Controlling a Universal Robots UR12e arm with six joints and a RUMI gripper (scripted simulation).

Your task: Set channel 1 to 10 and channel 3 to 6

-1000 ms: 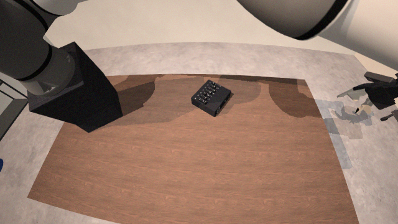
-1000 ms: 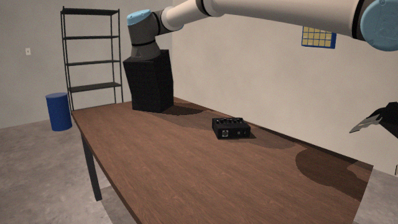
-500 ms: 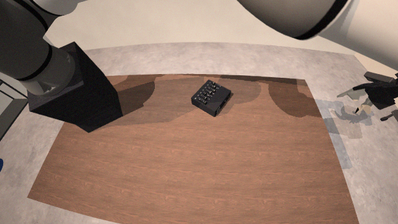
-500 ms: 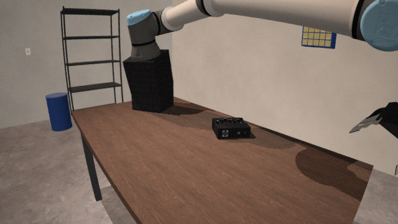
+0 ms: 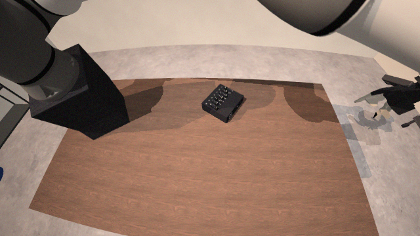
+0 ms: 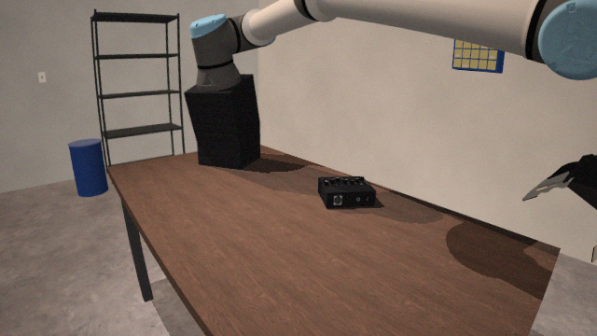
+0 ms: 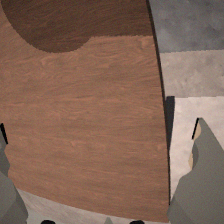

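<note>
The lighting desk (image 5: pixel 223 103) (image 6: pixel 346 191) is a small black box with a row of fader knobs on top. It sits on the wooden table (image 5: pixel 197 180) (image 6: pixel 280 261) (image 7: pixel 75 125), towards the back and near the wall. The fader levels are too small to read. My gripper (image 5: pixel 368 106) (image 6: pixel 546 189) (image 7: pixel 97 123) is open and empty. It hangs over the table's right end, far to the right of the lighting desk. The wrist view shows only bare table, its edge and the floor between the fingers; the lighting desk is out of that view.
The arm's black pedestal (image 5: pixel 85 98) (image 6: pixel 226 126) stands on the table's far left corner. The arm (image 6: pixel 420 19) stretches high over the table. A metal shelf (image 6: pixel 135 84) and a blue barrel (image 6: pixel 88 167) stand on the floor beyond the table.
</note>
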